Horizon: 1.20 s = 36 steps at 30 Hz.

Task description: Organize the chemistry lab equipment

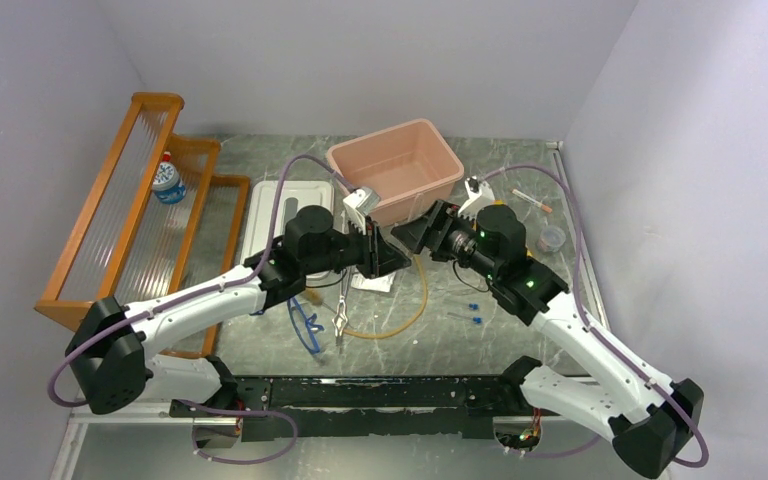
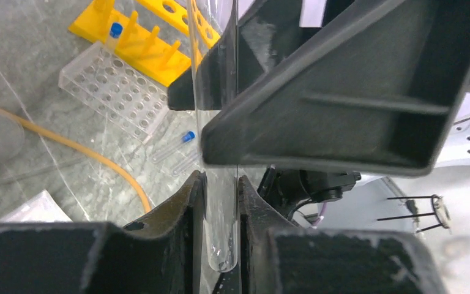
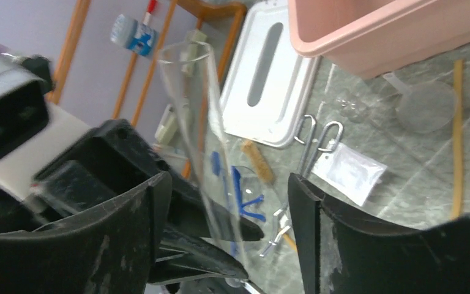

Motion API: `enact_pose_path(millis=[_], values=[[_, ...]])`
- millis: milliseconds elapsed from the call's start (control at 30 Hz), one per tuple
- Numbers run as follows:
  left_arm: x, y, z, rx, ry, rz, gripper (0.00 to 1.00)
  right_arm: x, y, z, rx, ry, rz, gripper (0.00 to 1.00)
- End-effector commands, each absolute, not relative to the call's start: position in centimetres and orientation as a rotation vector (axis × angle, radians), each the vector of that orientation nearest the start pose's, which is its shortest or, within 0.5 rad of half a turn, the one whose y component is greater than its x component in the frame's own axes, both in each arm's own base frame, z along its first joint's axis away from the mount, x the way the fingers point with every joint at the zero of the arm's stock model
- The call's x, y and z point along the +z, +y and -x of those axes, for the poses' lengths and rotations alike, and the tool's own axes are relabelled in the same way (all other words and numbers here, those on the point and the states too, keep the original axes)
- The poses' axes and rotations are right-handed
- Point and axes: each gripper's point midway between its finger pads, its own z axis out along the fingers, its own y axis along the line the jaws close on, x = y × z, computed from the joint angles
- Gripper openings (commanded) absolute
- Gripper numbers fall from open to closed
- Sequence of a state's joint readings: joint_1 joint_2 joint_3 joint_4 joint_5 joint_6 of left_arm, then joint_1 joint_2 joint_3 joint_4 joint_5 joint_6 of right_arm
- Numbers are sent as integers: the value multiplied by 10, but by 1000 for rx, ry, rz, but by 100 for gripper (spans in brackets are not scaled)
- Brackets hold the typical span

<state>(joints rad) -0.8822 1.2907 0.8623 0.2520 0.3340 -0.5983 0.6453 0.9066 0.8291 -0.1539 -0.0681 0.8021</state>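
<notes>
A clear glass test tube (image 2: 220, 236) stands between the two arms above the table's middle. My left gripper (image 2: 220, 181) is shut on its rounded lower end, both fingers pressed against the glass. My right gripper (image 3: 227, 184) stands open around the same test tube (image 3: 194, 104), with gaps on both sides. In the top view the left gripper (image 1: 390, 258) and right gripper (image 1: 415, 236) face each other closely. On the table below lie blue-framed safety glasses (image 1: 305, 325), metal crucible tongs, a tan rubber tube (image 1: 416, 300), blue-capped small tubes (image 1: 473, 312) and a white packet (image 1: 372, 282).
A pink bin (image 1: 430, 150) stands at the back centre, a white tray (image 1: 272, 215) to its left. The orange slatted shelf (image 1: 130, 200) on the left holds a small bottle (image 1: 167, 180). A yellow rack (image 2: 150, 40) and clear tube rack (image 2: 116, 89) sit under the right arm.
</notes>
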Motion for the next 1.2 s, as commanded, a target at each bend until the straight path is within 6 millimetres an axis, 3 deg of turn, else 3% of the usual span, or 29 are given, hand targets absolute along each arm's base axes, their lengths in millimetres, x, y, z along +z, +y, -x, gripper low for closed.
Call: enact_pose_path(millis=[0, 167, 300, 700, 800, 967, 1067, 1167], values=[[276, -372, -207, -1211, 1705, -726, 6, 284, 231, -250, 973, 1993, 10, 78], [284, -368, -198, -1154, 1611, -888, 6, 302, 215, -263, 929, 2041, 49, 79], [281, -366, -197, -1118, 1607, -949, 7, 321, 213, -260, 975, 2012, 88, 76], [271, -368, -192, -1107, 1585, -1035, 11, 340, 209, -247, 1024, 1988, 115, 52], [268, -368, -192, -1104, 1584, -1048, 12, 341, 211, -245, 1038, 1988, 133, 42], [267, -367, -199, -1068, 1605, -1030, 11, 339, 214, -241, 1063, 2007, 156, 34], [264, -366, -204, -1045, 1631, -1010, 11, 340, 215, -237, 1082, 2009, 170, 35], [260, -367, -208, -1031, 1652, -1001, 11, 337, 216, -234, 1088, 2026, 187, 42]])
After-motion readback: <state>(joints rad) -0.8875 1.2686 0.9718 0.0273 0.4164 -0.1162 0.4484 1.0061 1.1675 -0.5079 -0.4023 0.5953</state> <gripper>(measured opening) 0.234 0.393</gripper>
